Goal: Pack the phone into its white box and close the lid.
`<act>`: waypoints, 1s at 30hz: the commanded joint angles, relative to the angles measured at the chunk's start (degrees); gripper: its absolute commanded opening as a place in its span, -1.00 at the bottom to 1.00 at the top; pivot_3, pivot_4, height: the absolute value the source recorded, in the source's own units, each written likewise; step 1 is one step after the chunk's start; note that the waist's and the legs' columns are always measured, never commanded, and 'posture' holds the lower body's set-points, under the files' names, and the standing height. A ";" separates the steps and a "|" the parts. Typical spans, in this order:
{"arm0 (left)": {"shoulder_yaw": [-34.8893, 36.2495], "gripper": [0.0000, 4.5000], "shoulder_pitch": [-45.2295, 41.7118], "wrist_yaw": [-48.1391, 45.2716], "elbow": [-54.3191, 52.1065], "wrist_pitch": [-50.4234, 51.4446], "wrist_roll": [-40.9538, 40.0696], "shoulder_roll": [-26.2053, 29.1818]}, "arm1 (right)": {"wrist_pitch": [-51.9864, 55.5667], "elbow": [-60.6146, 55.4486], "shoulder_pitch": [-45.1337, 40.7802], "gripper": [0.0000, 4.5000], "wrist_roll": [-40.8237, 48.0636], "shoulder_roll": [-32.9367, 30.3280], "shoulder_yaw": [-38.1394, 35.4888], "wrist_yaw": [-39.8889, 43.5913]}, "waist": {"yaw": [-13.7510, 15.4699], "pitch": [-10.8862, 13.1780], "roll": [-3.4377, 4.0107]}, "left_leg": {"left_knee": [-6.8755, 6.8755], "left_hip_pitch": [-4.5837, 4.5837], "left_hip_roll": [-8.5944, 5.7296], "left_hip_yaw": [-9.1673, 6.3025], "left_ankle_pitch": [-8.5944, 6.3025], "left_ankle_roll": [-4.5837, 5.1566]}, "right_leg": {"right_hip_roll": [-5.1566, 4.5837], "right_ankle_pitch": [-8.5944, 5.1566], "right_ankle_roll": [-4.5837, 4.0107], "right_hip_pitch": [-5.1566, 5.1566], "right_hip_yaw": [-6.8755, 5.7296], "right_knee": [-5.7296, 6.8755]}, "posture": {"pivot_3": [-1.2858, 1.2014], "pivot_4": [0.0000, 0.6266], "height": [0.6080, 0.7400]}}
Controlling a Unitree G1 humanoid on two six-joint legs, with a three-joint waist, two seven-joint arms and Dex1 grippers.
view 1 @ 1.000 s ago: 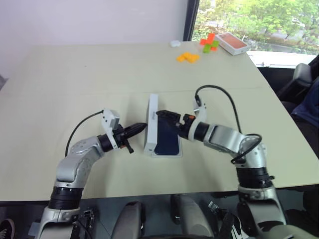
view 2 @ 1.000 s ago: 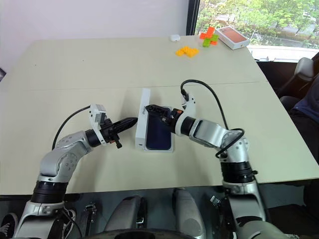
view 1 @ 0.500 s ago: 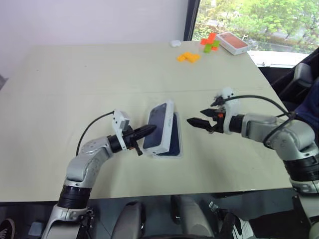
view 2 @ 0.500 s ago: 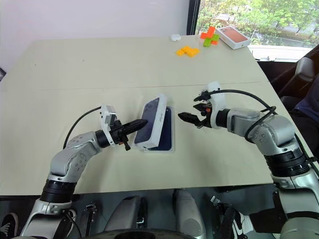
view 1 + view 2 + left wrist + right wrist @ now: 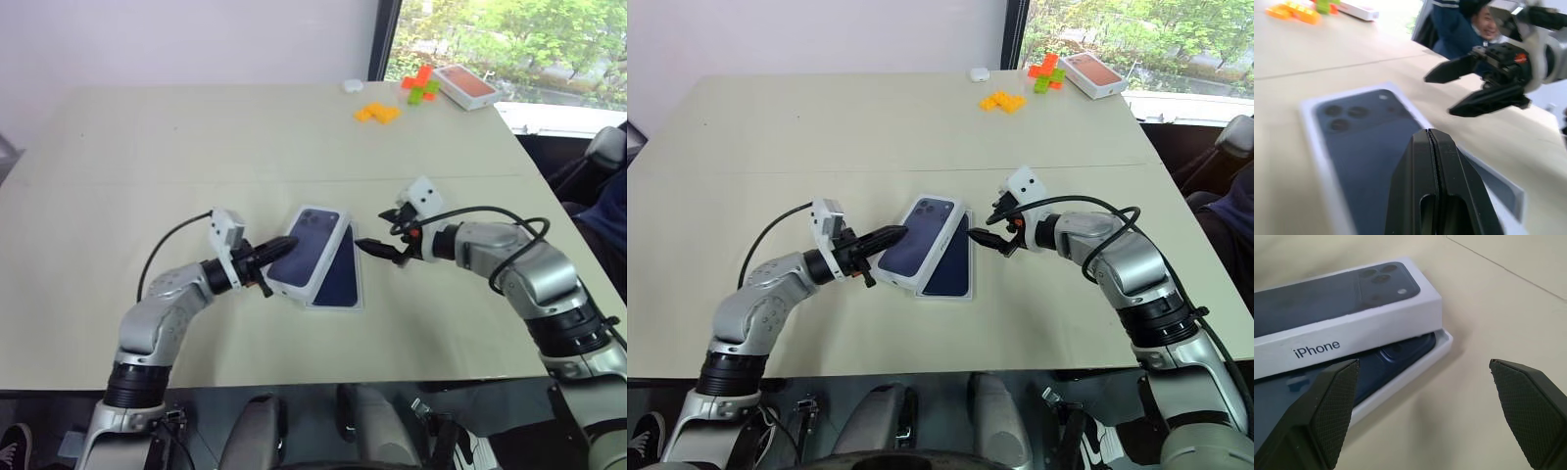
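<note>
1. The phone is already lying in the white box near the middle of the surface. That part looks done.
2. The lid is on top of the box, picture side up, but it sits crooked. Its right side is tipped up and the right part of the phone still peeks out. So the box is not closed yet.
3. What is left, I think: slide the lid straight over the box and press it down flat.
4. The left hand is shut tight, with nothing between its fingers. Its tip is over the lid's top face.
5. The right hand is wide open and holds nothing. It hangs just beside the box's right side.
6. Far away by the window are orange blocks, red and green blocks and an orange-topped box. Nothing is in the way.
</note>
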 commanded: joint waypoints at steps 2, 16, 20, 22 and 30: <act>4.74 -1.00 -2.02 1.07 0.20 -1.35 -0.44 2.01 | -1.89 -2.98 -0.36 0.88 -2.59 1.01 -2.20 0.79 | 0.01 0.00 0.00 | 0.00 0.00 -0.02 0.00 0.00 0.00 | -0.01 0.00 0.00 0.00 0.00 0.00 | 0.03 -0.52 1.00; -3.75 -1.00 -6.96 3.44 14.29 -4.92 12.89 1.01 | -6.65 -9.05 4.08 -0.99 -13.39 2.23 2.72 3.51 | 0.20 0.00 -0.01 | 0.02 0.01 -0.14 -0.02 0.00 0.00 | -0.15 0.03 0.03 0.01 -0.01 0.05 | 0.03 -0.52 1.00; -5.41 -1.00 -6.97 2.00 12.85 -3.33 12.95 0.55 | -7.83 -9.21 4.43 -0.99 -16.04 2.27 3.62 4.17 | 0.00 0.00 -0.01 | 0.04 0.00 -0.18 -0.01 0.00 -0.01 | -0.21 0.04 0.04 0.01 -0.01 0.06 | 0.03 -0.52 1.00; -6.21 -1.00 -6.32 0.61 11.85 -3.02 12.62 0.52 | -8.62 -9.30 4.80 -0.99 -17.36 2.36 4.31 4.75 | -0.05 0.00 -0.01 | 0.04 0.02 -0.17 0.00 0.00 -0.01 | -0.20 0.04 0.04 0.01 0.00 0.07 | 0.03 -0.52 1.00; -6.68 -1.00 -6.08 0.25 7.55 0.68 10.72 -1.44 | -8.78 -9.90 5.93 -0.99 -20.19 3.04 5.77 6.86 | 0.09 0.00 -0.01 | 0.09 0.04 -0.16 -0.05 0.01 -0.02 | -0.17 0.04 0.03 0.03 -0.03 0.14 | 0.03 -0.52 1.00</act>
